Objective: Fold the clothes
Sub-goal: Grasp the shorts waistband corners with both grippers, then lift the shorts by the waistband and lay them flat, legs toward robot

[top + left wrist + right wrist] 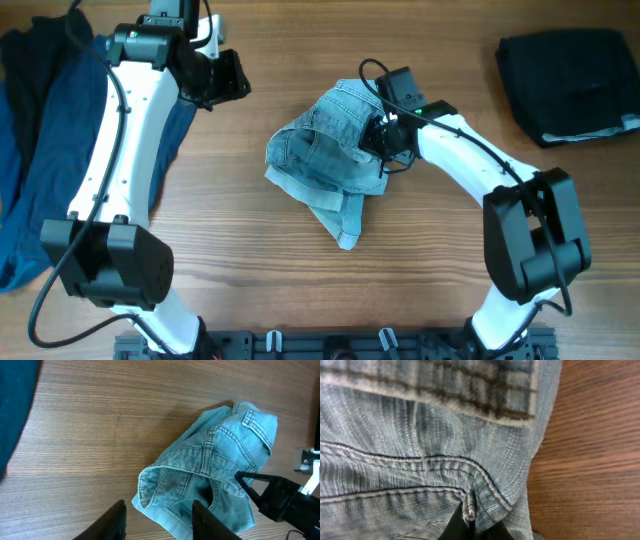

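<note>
Shorts [322, 150] lie crumpled, central on the table [300, 290]. The right gripper [385, 135] seems pinched shut on a seam [445, 467], though the pinch itself is mostly hidden; the left gripper [228, 78] hovers partly open, empty. Best lift slowly so they unfurl.

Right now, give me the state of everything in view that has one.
denim shorts, crumpled heap, unfolded.
left end effector, open, empty, clear of the shorts.
right end effector, shut on a seam of the shorts.
dark blue garments, loosely piled, unfolded.
black garment, folded flat.
</note>
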Controlling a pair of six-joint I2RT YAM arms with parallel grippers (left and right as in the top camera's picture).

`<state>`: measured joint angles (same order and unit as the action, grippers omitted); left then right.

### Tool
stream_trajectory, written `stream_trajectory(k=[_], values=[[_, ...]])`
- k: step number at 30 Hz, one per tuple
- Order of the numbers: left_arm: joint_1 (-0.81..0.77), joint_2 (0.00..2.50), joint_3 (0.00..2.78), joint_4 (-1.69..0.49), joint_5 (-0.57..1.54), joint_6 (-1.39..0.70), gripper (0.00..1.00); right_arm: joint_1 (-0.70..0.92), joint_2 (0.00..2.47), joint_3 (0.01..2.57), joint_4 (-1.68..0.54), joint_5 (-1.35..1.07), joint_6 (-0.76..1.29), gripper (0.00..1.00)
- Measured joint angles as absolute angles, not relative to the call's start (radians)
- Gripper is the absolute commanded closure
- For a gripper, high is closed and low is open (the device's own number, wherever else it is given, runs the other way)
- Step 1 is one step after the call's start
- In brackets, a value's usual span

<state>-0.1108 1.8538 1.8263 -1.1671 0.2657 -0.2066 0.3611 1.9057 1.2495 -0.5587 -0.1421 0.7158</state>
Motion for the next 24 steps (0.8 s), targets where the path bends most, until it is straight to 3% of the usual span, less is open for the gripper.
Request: stream_trajectory(k=[2, 8, 14, 18, 23, 24], values=[[-0.111, 1.854, 1.826, -1.175, 0.258, -0.212, 0.75, 0.337, 1.893, 1.25, -0.557, -0.173, 0.664, 0.96], [-0.148, 1.852, 1.742, -1.307, 0.275, -0.212, 0.63, 0.204, 1.775, 1.28, -0.539, -0.321, 0.453, 0.96], [-0.218, 1.852, 1.386, -0.976, 0.403, -0.185, 0.5, 0.203, 1.774, 1.28, -0.541, -0.345, 0.362, 0.96], [-0.242, 1.853, 1.24, -0.702, 0.443, -0.143, 0.5, 0.203, 1.774, 1.28, -0.542, -0.349, 0.337, 0.96], [-0.24, 1.848, 1.214, -0.692, 0.4, -0.133, 0.51, 0.203, 1.774, 1.28, -0.542, -0.352, 0.315, 0.95], [-0.239, 1.836, 1.215, -0.709, 0.385, -0.137, 0.47, 0.203, 1.774, 1.28, -0.542, -0.352, 0.311, 0.96]])
